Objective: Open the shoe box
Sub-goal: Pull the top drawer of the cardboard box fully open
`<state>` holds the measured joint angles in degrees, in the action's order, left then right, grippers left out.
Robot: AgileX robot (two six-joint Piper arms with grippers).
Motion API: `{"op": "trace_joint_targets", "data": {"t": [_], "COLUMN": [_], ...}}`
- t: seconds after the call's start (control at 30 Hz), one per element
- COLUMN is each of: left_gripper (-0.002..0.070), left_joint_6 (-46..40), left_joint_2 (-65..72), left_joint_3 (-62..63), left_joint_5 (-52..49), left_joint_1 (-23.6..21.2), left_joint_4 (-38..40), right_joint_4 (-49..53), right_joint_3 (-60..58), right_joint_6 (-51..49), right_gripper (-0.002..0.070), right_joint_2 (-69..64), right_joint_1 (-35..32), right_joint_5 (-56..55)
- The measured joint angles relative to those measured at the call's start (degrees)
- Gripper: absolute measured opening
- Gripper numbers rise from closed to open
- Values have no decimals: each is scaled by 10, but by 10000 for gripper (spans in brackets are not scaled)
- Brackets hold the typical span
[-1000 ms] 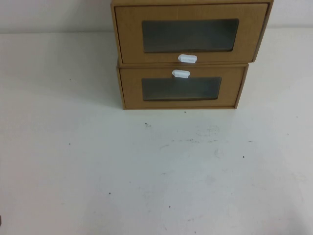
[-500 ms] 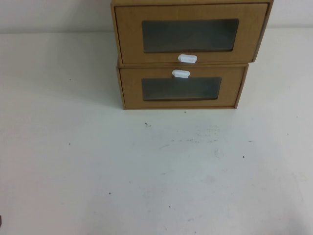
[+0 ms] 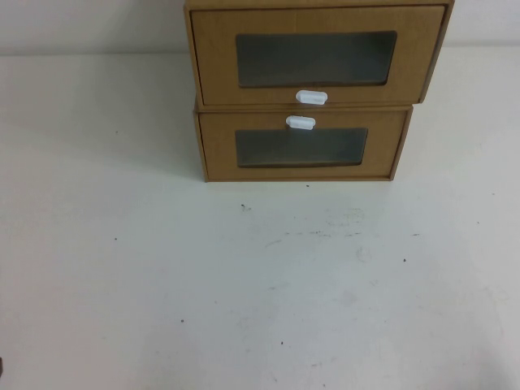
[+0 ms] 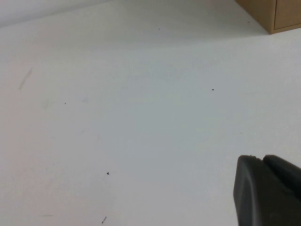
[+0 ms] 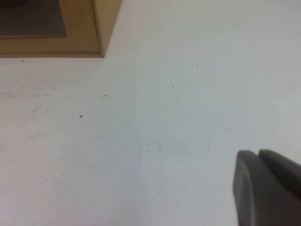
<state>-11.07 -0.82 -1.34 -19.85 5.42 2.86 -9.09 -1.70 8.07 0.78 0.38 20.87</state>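
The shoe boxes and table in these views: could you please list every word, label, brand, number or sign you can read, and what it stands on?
No readable text anywhere in these views.
The upper shoe box, lower shoe box, upper handle and lower handle: plain, unprinted.
The table: only specks and scuffs.
The left gripper and right gripper, both shut low over the table: no markings.

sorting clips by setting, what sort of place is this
Probably a robot test bench, not a home: a scuffed white table, an upper shoe box stacked on a lower shoe box, a plain wall behind. The left gripper and the shut right gripper hang above the table, outside the high view.
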Motion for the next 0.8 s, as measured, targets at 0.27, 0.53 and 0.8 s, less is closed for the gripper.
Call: {"op": "trace_joint_targets", "data": {"t": [0.27,0.53,0.8], "left_gripper": [-4,-4,-4], "left_joint_6": [0,4,-4], "left_joint_2": [0,0,0], "left_joint_3": [-1,-1,-1], "left_joint_5": [9,57,100], "left_joint_1": [0,0,0], "left_joint_4": [64,277,429], "right_joint_4": [0,0,0], "right_joint_3": [0,0,0], "right_joint_6": [0,0,0], "right_gripper": [-19,-19,-19], "right_joint_2": [0,0,0], "right_joint_1": [0,0,0], "right_joint_5": [0,0,0]}}
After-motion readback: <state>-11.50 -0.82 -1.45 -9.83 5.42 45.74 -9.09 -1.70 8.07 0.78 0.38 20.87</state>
